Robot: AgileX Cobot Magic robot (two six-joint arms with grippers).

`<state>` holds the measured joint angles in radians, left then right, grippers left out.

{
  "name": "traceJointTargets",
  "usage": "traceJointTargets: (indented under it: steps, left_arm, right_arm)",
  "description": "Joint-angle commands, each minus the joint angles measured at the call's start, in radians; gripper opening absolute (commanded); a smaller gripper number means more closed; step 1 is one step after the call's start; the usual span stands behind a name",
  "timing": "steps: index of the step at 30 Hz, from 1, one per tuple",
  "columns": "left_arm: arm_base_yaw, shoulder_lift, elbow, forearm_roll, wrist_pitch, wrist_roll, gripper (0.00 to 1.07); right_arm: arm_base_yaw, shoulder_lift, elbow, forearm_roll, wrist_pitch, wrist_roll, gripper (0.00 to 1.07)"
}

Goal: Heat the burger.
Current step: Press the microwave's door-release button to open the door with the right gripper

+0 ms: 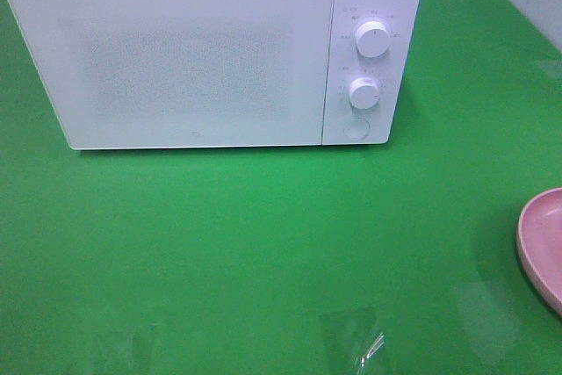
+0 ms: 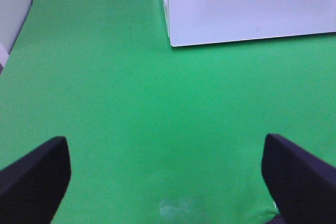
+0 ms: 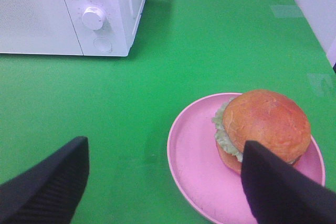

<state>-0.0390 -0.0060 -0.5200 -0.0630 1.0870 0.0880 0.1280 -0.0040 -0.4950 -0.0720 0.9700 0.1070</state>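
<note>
1. Currently, a white microwave (image 1: 176, 50) stands at the rear of the green tabletop (image 1: 263, 243) with its door shut. Its right panel carries an upper dial (image 1: 373, 39), a lower dial (image 1: 363, 92) and a round button (image 1: 356, 127).
2. The pink plate (image 3: 194, 150) lies well apart from the microwave, to its front right.
3. The burger (image 3: 265, 124) sits off-centre on that plate, with a glossy golden-brown bun, ruffled green lettuce and an orange layer beneath.
4. Left claw (image 2: 167, 174): released, jaws wide, grasping nothing, near the microwave's front left corner.
5. Right claw (image 3: 167, 182): released, jaws wide, near the plate. One finger hides part of the burger.
</note>
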Motion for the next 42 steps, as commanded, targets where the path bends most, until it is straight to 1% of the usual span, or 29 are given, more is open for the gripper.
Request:
traceJointTargets:
  steps: [1,15,18,24,27,42]
  left_arm:
    - [-0.004,-0.023,0.002,0.001,-0.017,0.002,0.91]
    - [-0.004,-0.023,0.002,0.001,-0.017,0.002,0.91]
    - [-0.004,-0.023,0.002,0.001,-0.017,0.002,0.91]
    - [-0.004,-0.023,0.002,0.001,-0.017,0.002,0.91]
    - [-0.004,-0.023,0.002,0.001,-0.017,0.002,0.91]
    - [-0.004,-0.023,0.002,0.001,-0.017,0.002,0.91]
  right_arm:
    - [-0.006,-0.027,0.001,0.004,-0.008,0.008,0.76]
    - [-0.006,-0.027,0.001,0.004,-0.011,0.008,0.76]
    - [-0.006,-0.020,-0.019,0.004,-0.019,0.008,0.76]
    - [-0.006,0.068,-0.038,0.004,-0.033,0.008,0.76]
    - [-0.006,0.125,-0.038,0.004,-0.078,0.008,0.76]
    - [-0.006,0.289,-0.037,-0.032,-0.256,0.008,0.76]
